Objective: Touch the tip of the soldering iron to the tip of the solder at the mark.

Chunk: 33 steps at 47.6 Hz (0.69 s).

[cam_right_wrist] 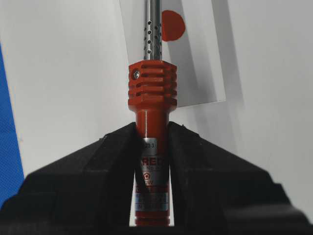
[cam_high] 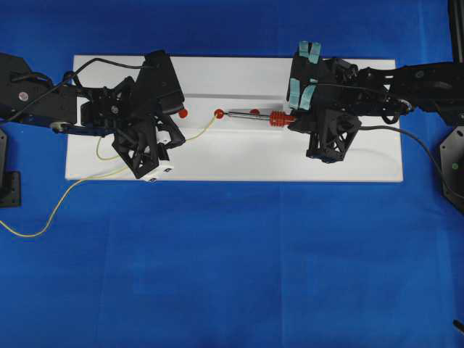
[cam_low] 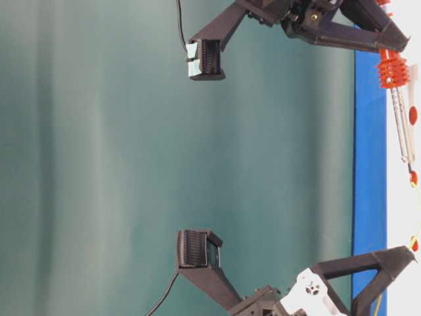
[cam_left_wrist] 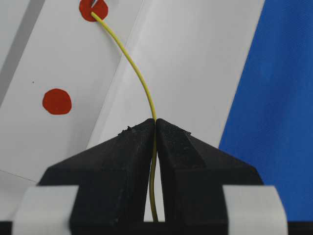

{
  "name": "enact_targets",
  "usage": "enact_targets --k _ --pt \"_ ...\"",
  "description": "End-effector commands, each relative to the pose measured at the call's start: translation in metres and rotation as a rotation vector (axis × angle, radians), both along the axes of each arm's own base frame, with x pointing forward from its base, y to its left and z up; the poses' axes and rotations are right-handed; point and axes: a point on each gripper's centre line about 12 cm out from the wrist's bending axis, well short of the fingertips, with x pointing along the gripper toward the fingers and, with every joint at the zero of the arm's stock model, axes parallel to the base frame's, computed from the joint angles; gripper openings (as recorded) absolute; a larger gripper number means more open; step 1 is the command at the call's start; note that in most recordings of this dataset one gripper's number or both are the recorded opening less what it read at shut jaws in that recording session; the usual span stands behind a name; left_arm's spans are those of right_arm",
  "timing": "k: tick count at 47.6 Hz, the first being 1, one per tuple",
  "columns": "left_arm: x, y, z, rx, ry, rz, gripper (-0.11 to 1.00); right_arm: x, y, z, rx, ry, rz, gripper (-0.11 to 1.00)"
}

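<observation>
Where the overhead view covers the whole white board [cam_high: 232, 163], the left gripper [cam_high: 176, 134] pinches the solder [cam_high: 201, 130] and the right gripper [cam_high: 296, 122] clamps the soldering iron [cam_high: 254, 114]; both tips meet at one red mark [cam_high: 219, 114], and three marks are countable. Table-level view shows the iron's silver shaft [cam_low: 401, 128] lying close above the board. Left wrist view shows jaws pressed onto the yellow wire [cam_left_wrist: 139, 78], its tip on the far mark [cam_left_wrist: 93, 9]. Right wrist view shows jaws gripping the red-orange handle [cam_right_wrist: 152, 112].
</observation>
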Motion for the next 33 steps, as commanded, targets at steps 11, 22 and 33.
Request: enact_targets --k 11,22,33 --pt "0.0044 -0.0001 0.0091 0.003 -0.027 -0.001 0.03 0.0068 -0.0021 0.0099 -0.006 -0.03 -0.002 0.06" --pt "0.0044 -0.0007 0.0091 0.003 -0.027 -0.003 0.03 0.0067 -0.002 0.0098 -0.005 -0.029 -0.002 0.06" --pt "0.0044 -0.0001 0.0091 0.003 -0.027 -0.001 0.03 0.0071 -0.0021 0.0102 -0.007 -0.03 -0.001 0.06"
